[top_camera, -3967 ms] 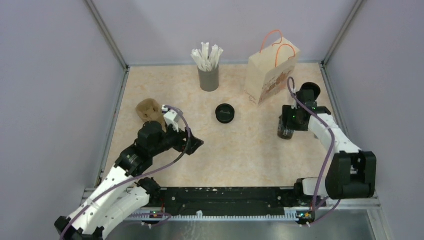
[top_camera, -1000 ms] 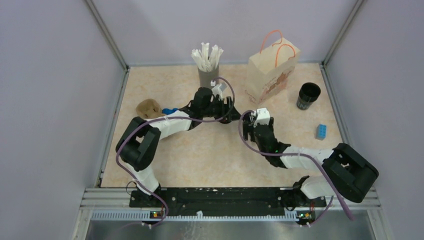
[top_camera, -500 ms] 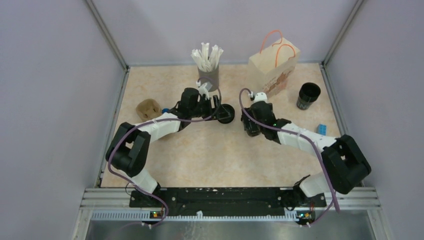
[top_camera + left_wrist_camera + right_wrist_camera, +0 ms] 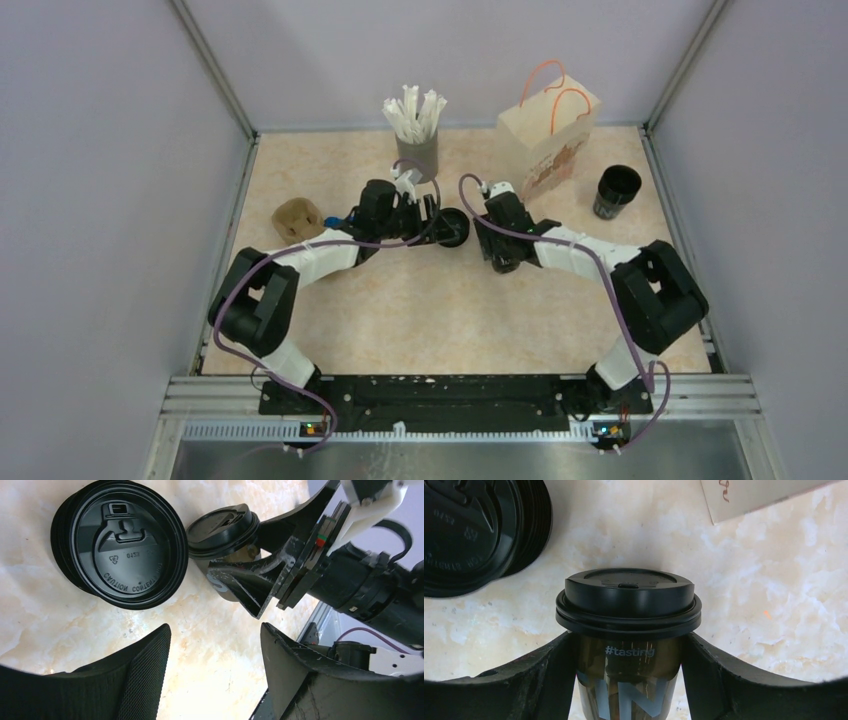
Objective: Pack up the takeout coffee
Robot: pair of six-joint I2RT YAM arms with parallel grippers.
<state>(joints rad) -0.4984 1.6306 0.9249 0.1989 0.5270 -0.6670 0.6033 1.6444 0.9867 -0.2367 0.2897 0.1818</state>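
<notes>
The takeout coffee is a dark cup with pale "#tasting" print and a black lid on it. My right gripper is shut on its body, just under the lid. It also shows in the left wrist view, held to the right of the stack of flat black lids. In the top view the right gripper covers the cup, just right of the lid stack. My left gripper is open and empty, low over the table just left of the lid stack.
A paper bag with orange handles stands at the back right. An open black cup stands right of it. The grey holder of wrapped straws is at the back middle. A brown lump lies at the left.
My right gripper has carried the lidded cup back and left, close beside the lid stack. My left gripper has drawn back left off the lid stack, which now shows.
</notes>
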